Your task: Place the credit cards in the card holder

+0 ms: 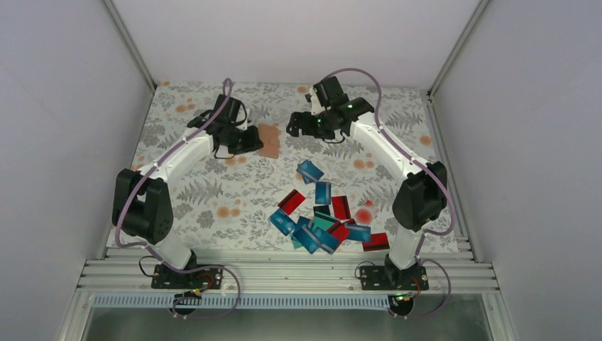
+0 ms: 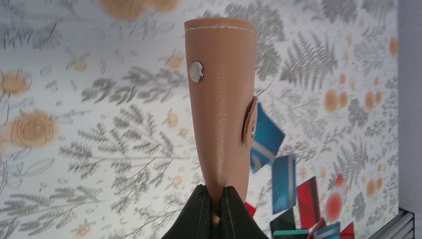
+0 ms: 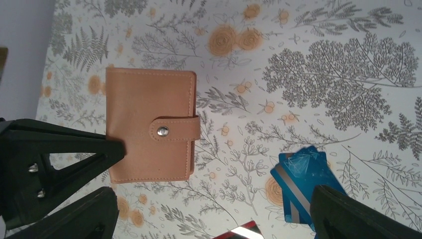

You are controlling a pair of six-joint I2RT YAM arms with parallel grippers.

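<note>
Our left hand is clamped tight on one edge of the holder, in the upper middle of the top view. Our right hand hangs wide open beside it, empty. The strap is snapped shut, so tugging it against so thin a pinch could twist the holder loose. We count one holder and about thirteen cards heaped lower down, though overlaps blur the tally.

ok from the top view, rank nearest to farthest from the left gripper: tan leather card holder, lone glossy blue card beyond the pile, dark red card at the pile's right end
1. Tan leather card holder: pinched in the left gripper, far side.
2. Lone blue card: midway, to its right.
3. Dark red card: near side, well to the right, farthest.
</note>
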